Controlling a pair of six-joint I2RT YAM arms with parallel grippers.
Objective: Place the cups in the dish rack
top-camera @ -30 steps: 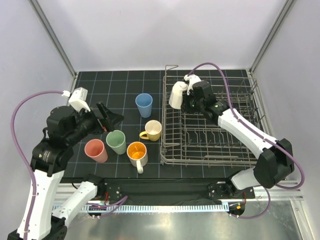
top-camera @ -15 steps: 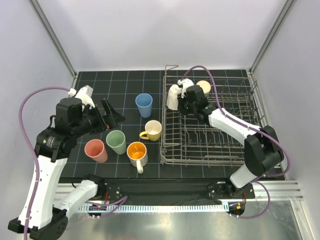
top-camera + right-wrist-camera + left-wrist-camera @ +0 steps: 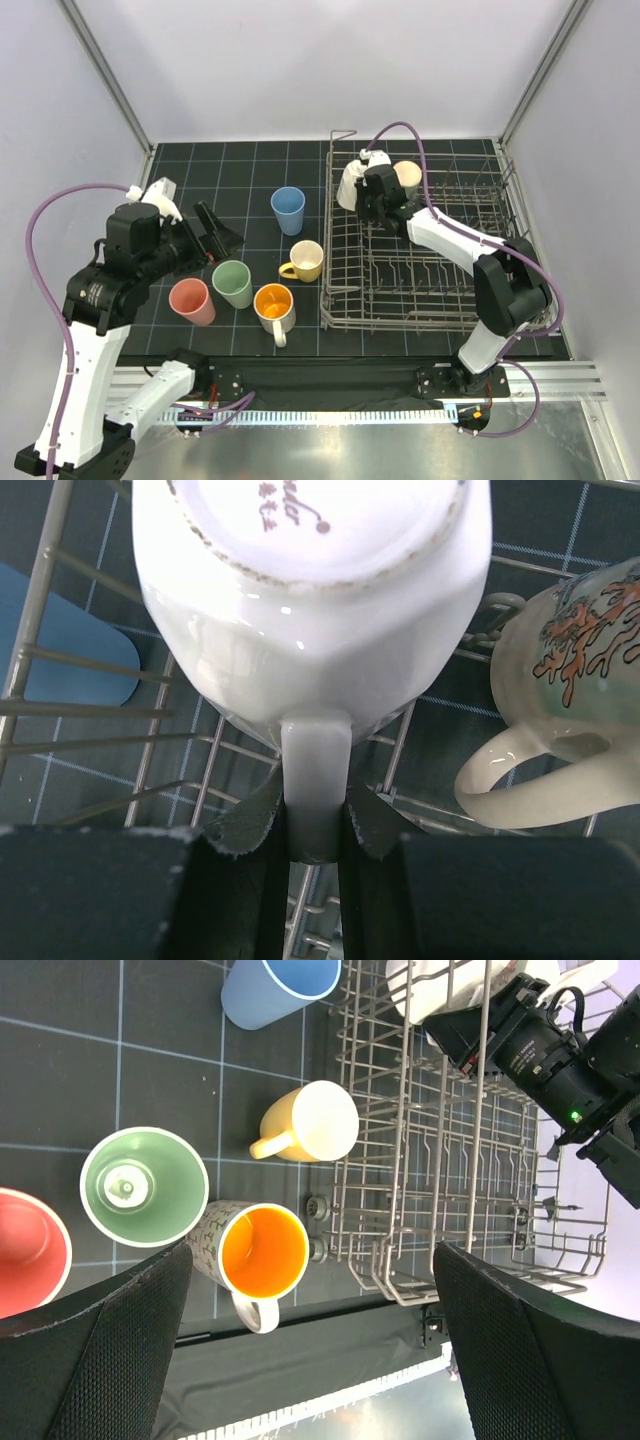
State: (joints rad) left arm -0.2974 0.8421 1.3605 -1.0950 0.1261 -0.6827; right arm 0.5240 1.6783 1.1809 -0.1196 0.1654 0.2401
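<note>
My right gripper (image 3: 371, 198) (image 3: 316, 815) is shut on the handle of a white mug (image 3: 351, 185) (image 3: 310, 590), held bottom-up over the back left corner of the dish rack (image 3: 420, 322) (image 3: 95, 712). A cream mug (image 3: 406, 176) (image 3: 565, 680) with an orange pattern lies in the rack just right of it. On the mat left of the rack stand a blue cup (image 3: 288, 210) (image 3: 272, 985), a yellow mug (image 3: 304, 260) (image 3: 315, 1122), a pale green cup (image 3: 233, 283) (image 3: 143, 1185), a pink cup (image 3: 191, 301) (image 3: 25, 1250) and an orange-lined mug (image 3: 273, 303) (image 3: 258, 1250). My left gripper (image 3: 215, 235) (image 3: 310, 1340) hangs open above them.
The rack (image 3: 470, 1190) fills the right half of the black gridded mat (image 3: 200, 170), with rows of upright tines across its floor. Metal frame posts rise at the back corners. The mat's near edge runs just below the orange-lined mug.
The right arm's elbow has swung in toward the rack, with the white mug staying near the back left corner. The cream mug has come into sight behind it. The left arm shifted slightly.
</note>
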